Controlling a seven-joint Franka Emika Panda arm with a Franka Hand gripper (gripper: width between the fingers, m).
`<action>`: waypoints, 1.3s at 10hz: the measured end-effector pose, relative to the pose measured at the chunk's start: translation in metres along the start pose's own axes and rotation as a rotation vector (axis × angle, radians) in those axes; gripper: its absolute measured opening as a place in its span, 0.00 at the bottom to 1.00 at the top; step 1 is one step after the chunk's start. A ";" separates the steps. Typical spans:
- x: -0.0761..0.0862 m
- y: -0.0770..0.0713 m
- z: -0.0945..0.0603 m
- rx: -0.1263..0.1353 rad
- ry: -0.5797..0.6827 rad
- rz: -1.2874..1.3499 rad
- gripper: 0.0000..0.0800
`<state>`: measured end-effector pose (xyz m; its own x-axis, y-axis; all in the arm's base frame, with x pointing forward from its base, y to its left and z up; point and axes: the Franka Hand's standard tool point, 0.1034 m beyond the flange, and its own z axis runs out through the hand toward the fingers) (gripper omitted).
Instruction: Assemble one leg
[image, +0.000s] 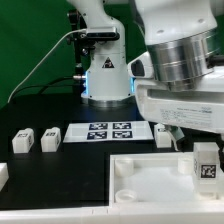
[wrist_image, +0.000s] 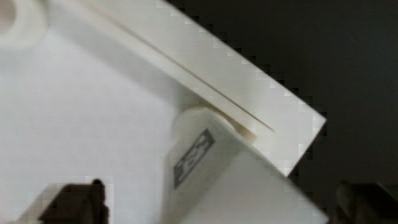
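Observation:
A leg (image: 205, 163), a small white block with a black-and-white marker, stands at the large white panel's (image: 145, 178) corner on the exterior view's right. The arm's wrist (image: 185, 100) hangs right above it, and its fingers are hard to make out there. In the wrist view my gripper (wrist_image: 217, 206) is open, with dark fingertips (wrist_image: 71, 205) spread wide. The same leg (wrist_image: 192, 158) sits just ahead of them against the panel's (wrist_image: 89, 110) raised edge, untouched. Three more legs rest on the table: two on the left (image: 21, 142) (image: 50, 139) and one on the right (image: 164, 135).
The marker board (image: 100, 131) lies on the black table behind the panel. The robot's base (image: 106, 75) stands at the back. A white piece (image: 3, 175) shows at the far left edge. The panel has a round corner socket (image: 127, 170).

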<state>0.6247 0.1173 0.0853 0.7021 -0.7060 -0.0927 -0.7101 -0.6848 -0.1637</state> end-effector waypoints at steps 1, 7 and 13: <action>0.001 0.001 0.000 0.000 -0.001 -0.078 0.81; 0.003 0.003 0.007 -0.028 0.034 -0.486 0.79; 0.002 0.001 0.008 -0.002 0.024 0.073 0.37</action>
<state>0.6259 0.1162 0.0774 0.6472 -0.7581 -0.0807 -0.7594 -0.6317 -0.1558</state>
